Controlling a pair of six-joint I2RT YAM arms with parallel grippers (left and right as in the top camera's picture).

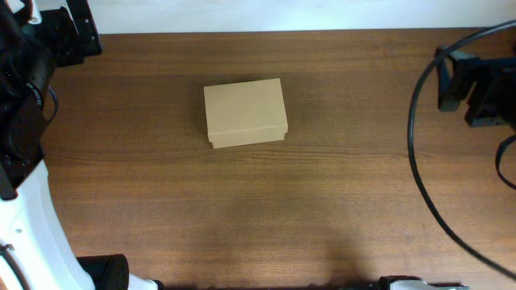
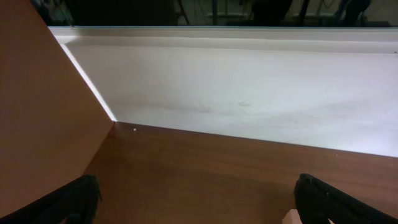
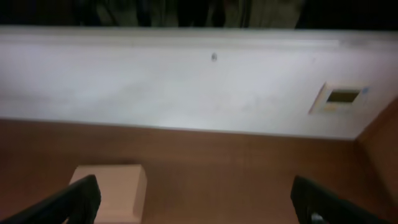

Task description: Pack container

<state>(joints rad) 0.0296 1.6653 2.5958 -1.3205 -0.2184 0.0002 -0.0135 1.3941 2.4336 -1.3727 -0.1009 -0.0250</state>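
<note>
Tan container (image 1: 246,113) sits closed on the surface (image 1: 306,209), nearer the left side. Left pincer (image 2: 199,208) and right pincer (image 3: 199,208) both gape wide, empty, well apart from it at opposite edges.

The container (image 1: 245,113) is plain matt tan cardboard, the table (image 1: 339,209) smooth brown wood grain with a faint sheen, and the wall (image 2: 249,93) looks smooth matt white.
</note>
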